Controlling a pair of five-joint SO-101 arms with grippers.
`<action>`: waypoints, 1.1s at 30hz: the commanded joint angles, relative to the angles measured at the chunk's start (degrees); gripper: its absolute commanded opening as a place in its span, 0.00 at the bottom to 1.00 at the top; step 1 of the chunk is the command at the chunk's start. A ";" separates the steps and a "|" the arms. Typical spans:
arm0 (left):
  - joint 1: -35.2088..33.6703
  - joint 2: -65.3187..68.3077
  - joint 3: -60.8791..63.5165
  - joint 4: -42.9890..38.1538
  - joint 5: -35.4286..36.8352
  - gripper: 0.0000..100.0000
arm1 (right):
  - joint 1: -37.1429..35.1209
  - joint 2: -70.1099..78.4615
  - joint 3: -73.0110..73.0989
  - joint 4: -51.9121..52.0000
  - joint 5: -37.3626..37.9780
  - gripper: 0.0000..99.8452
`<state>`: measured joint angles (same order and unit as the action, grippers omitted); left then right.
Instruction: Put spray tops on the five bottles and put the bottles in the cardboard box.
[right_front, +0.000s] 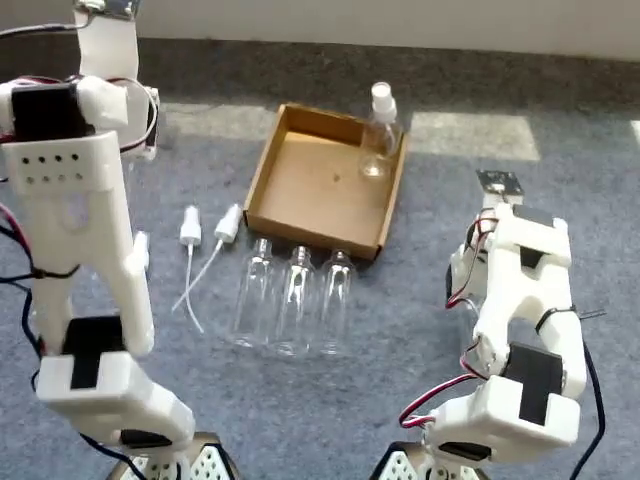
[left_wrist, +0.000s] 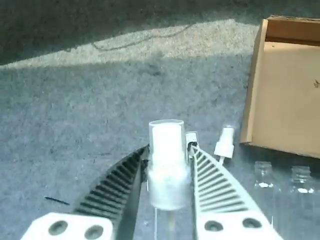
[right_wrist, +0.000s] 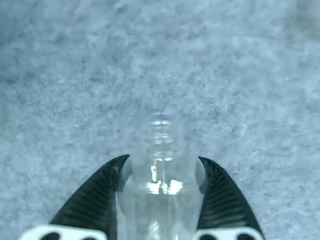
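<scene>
My left gripper (left_wrist: 168, 149) is shut on a white spray top (left_wrist: 166, 170), held above the carpet with its tube pointing down. Clamped in my right gripper (right_wrist: 164, 161) is a clear bottle (right_wrist: 160, 197) with a bare threaded neck and no top. Three more clear bottles (right_front: 295, 290) without tops lie side by side in front of the cardboard box (right_front: 275, 165). Three loose spray tops (right_front: 190, 226) (right_front: 228, 222) lie on the carpet to their left. One bottle (right_front: 378, 135) with a spray top fitted stands in the box's far right corner.
Grey carpet (right_front: 400, 330) covers the table. The left arm's white body (right_front: 75, 200) rises tall at the left of the high view, and the right arm (right_front: 520, 330) is at the lower right. Open carpet lies between the lying bottles and the right arm.
</scene>
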<state>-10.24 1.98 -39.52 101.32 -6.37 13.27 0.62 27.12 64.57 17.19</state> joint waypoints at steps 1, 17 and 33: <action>4.62 -14.64 10.24 0.35 -0.18 0.01 | 2.42 -0.84 -2.77 -3.56 -1.14 0.01; 22.64 -40.22 36.35 -14.86 3.96 0.01 | -10.42 -64.04 31.87 -24.84 -10.02 0.00; 38.46 -47.16 36.88 -48.97 14.86 0.01 | -40.40 -105.01 54.99 -30.81 -12.66 0.00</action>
<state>26.51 -44.53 -2.68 59.65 7.60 -21.98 -103.74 82.51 34.95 5.32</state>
